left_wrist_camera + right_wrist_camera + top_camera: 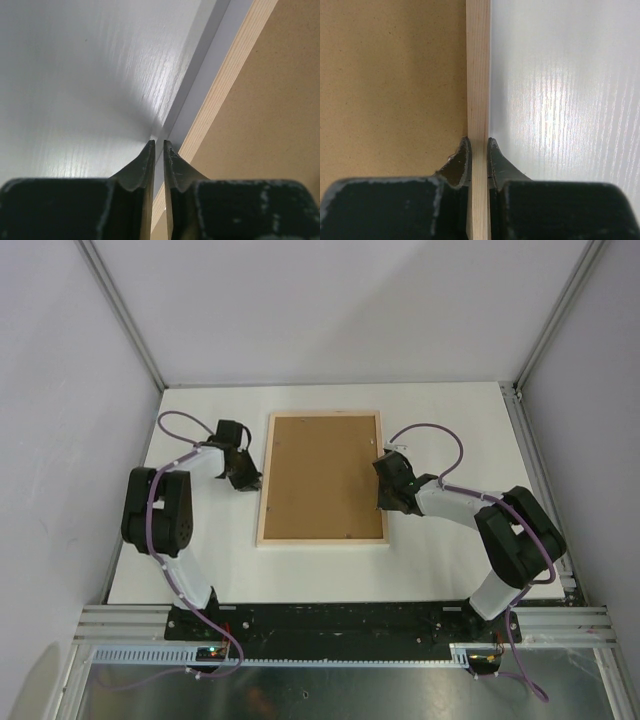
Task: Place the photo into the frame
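Note:
The frame [322, 542] lies back-up on the white table, its pale wood rails around a plain brown backing board [322, 475]. The photo is not in view. My right gripper [383, 503] is at the frame's right rail. In the right wrist view it [478, 139] is closed on the wood rail [478, 65], one finger on the board side and one on the table side. My left gripper [248, 480] is at the frame's left edge. In the left wrist view it [158, 142] is almost shut with a narrow gap and holds nothing, above the rail's [235, 70] outer edge.
The white table [450, 420] is walled by white panels at the back and both sides. A black mounting rail [330, 620] runs along the near edge with both arm bases on it. Purple cables loop off both arms.

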